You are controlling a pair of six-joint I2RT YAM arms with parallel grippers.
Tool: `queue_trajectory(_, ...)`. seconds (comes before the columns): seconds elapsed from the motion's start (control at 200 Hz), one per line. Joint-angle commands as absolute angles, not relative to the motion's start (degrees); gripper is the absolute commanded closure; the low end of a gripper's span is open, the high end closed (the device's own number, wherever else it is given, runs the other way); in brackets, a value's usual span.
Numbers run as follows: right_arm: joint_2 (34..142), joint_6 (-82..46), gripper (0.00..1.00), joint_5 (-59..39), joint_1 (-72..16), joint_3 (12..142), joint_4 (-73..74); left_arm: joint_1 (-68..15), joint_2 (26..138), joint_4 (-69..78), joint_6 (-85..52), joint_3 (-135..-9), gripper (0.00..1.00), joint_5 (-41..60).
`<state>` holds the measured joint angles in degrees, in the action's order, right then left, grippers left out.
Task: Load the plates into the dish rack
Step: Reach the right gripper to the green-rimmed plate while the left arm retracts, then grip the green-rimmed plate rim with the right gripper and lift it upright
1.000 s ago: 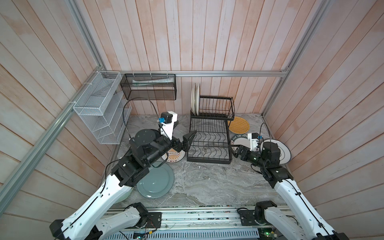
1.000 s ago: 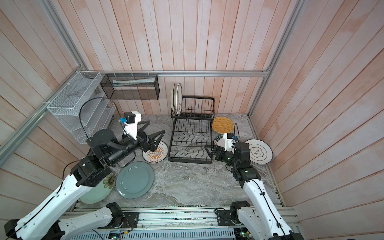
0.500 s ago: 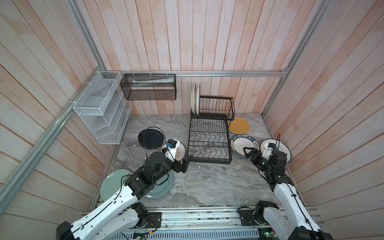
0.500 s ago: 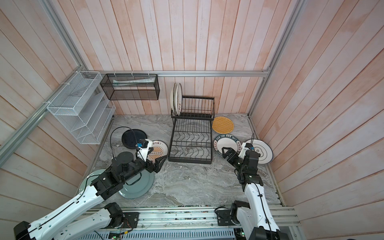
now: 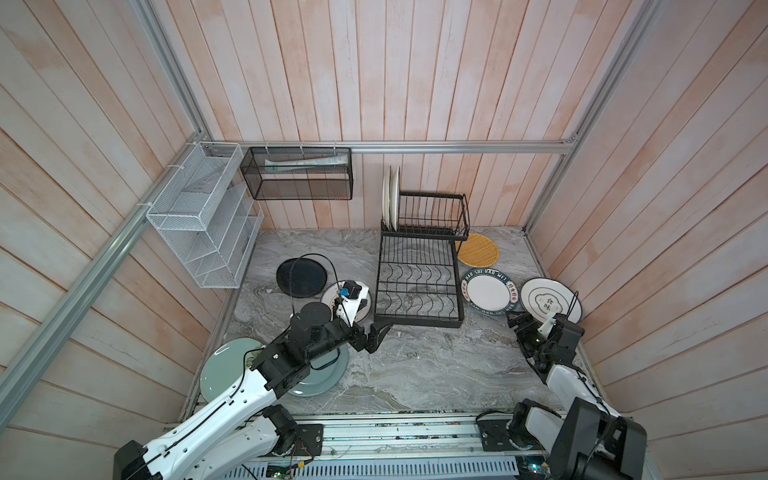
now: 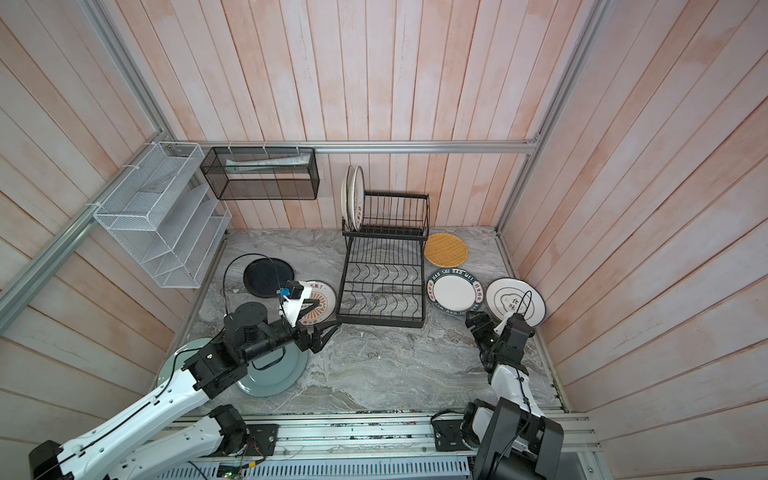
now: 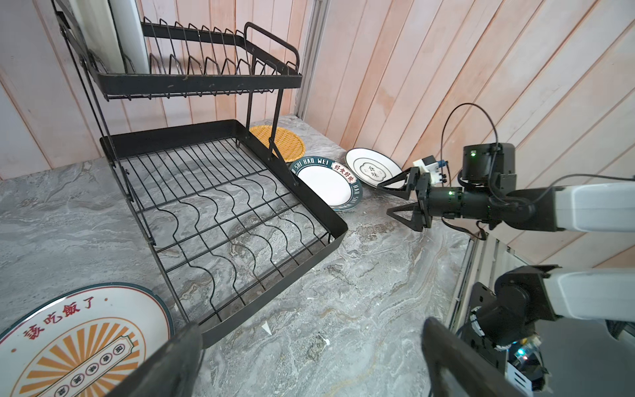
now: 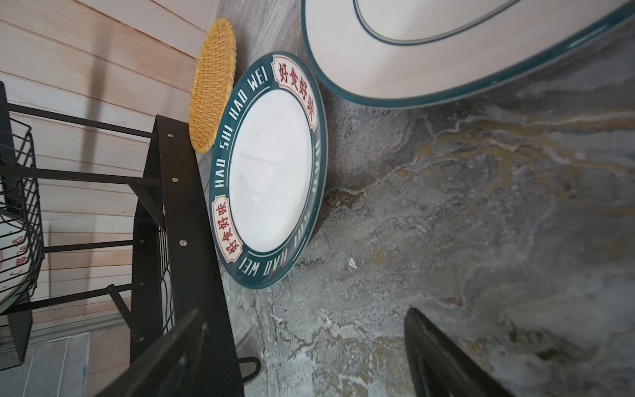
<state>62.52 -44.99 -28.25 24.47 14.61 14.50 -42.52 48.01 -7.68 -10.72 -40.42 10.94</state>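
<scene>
While both arms reach out over the table (image 5: 419, 370), I see both pairs of jaws parted and empty.

The left gripper (image 5: 376, 337): its jaws stand wide apart, with only bare table between them. The rack (image 5: 415, 323) lies just ahead of these jaws, its near corner closest to them. Two white plates (image 5: 390, 203) stand upright at one end of its upper tier. The sunburst plate (image 7: 79, 343) lies flat just beside one finger (image 7: 171, 357), next to the rack's base. Behind these jaws, partly under the arm, lie the grey-blue plate (image 5: 328, 380) and the green plate (image 5: 220, 365), both flat. The black plate (image 5: 301, 276) lies off to the side, beyond the sunburst plate.

The right gripper (image 5: 517, 322): its jaws are likewise apart and grip nothing. The lettered plate (image 8: 271, 172) lies flat ahead of them, near but apart from the fingertips, just beside the rack's base. I cannot tell whether it touches the rack. The marked plate (image 5: 544, 299) leans against the wall alongside this gripper. The woven plate (image 5: 478, 249) lies farther ahead, past the lettered plate, by the rack's back corner.
</scene>
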Motion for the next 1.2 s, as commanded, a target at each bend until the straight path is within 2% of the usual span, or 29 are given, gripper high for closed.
queue_trajectory(0.0, 67.3, -45.61, 0.1, -30.52, 24.7, 15.25, 20.59, -42.28, 47.42, -7.12, -9.93, -41.32, 0.0, 12.75)
queue_trajectory(0.385, 85.16, -50.69, 0.12, -32.89, 24.74, 18.51, 30.8, -42.26, 46.72, -7.46, -10.02, -41.33, 0.0, 12.85)
queue_trajectory(0.595, 94.5, -55.09, 0.19, -34.99, 24.73, 19.51, 37.32, -42.26, 46.29, -7.3, -9.98, -41.26, 0.0, 12.99)
queue_trajectory(0.77, 99.65, -56.98, 0.32, -35.94, 24.7, 21.13, 39.07, -42.29, 45.92, -7.27, -9.93, -41.16, 0.0, 13.05)
queue_trajectory(0.995, 100.62, -57.74, 0.37, -34.34, 23.72, 24.17, 35.04, -42.24, 45.37, -7.22, -9.93, -41.23, 0.0, 12.8)
queue_trajectory(1.195, 104.55, -60.93, 0.47, -35.26, 21.68, 25.61, 36.51, -42.27, 44.77, -7.38, -9.88, -41.24, 0.0, 11.9)
